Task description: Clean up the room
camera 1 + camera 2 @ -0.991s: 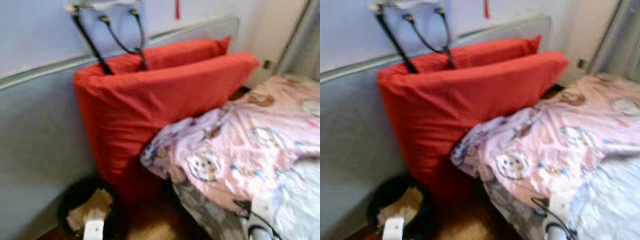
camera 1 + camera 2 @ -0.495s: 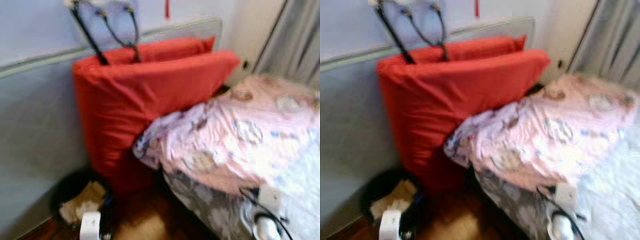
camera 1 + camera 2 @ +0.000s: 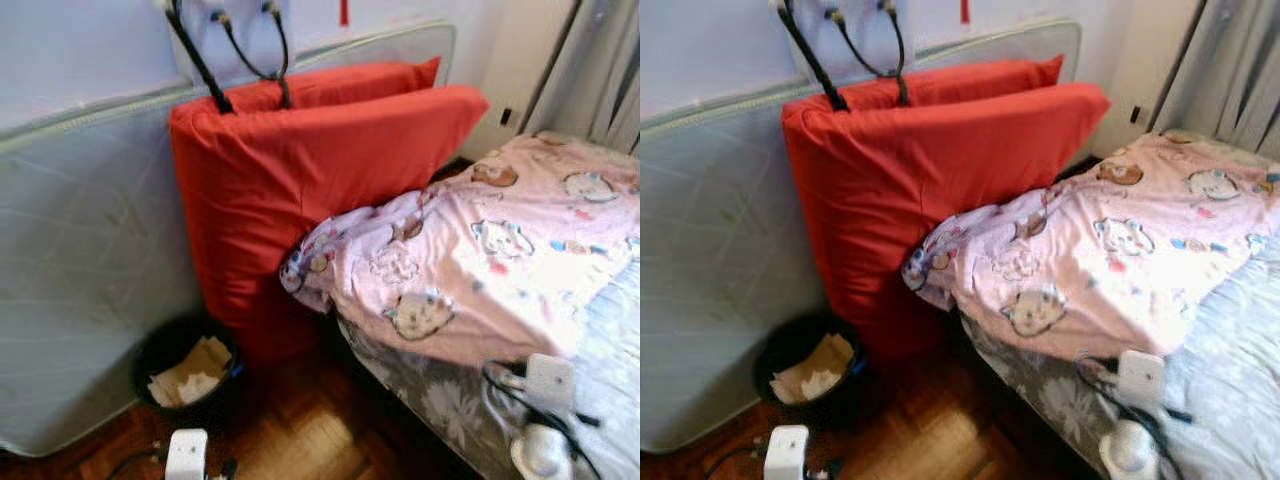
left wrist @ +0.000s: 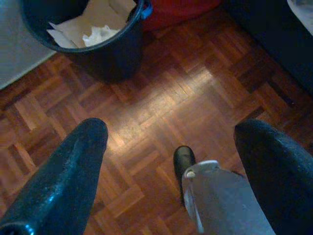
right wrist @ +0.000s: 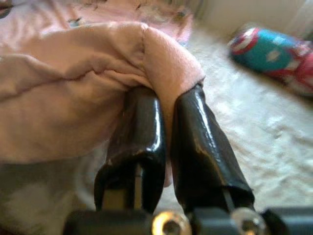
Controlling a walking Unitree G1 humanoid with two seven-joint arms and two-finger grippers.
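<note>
The right gripper (image 5: 166, 127) is clamped on a fold of the pink cartoon-print blanket (image 3: 480, 260); its two black fingers (image 5: 139, 142) pinch the fabric edge between them, with the cloth bulging over the tips. Beyond that fold lies the pale bed sheet (image 5: 244, 127), and farther off on it rests a blue, red and white patterned object (image 5: 274, 54), too blurred to name.

The left gripper (image 4: 171, 147) hangs low over the parquet floor (image 4: 161, 98), its fingers (image 4: 68, 171) spread wide apart with nothing between them. Past the fingertips stands a black wastebasket (image 4: 105, 54) holding crumpled paper (image 4: 93, 24).

From the head views, the blanket is spread across the bed (image 3: 420, 390), its corner drooping over the bed's edge toward the floor. Just beside that corner, a large red cushion (image 3: 300, 190) stands on its side, leaning against a grey quilted mattress (image 3: 90, 260) propped upright along the wall. A second red cushion (image 3: 350, 85) sits right behind the first. Black bag straps (image 3: 250, 50) hang down the wall above the cushions and reach their top edge. The wastebasket sits on the floor at the foot of the mattress, near the red cushion's lower corner. Grey curtains (image 3: 600, 70) hang at the far right.
</note>
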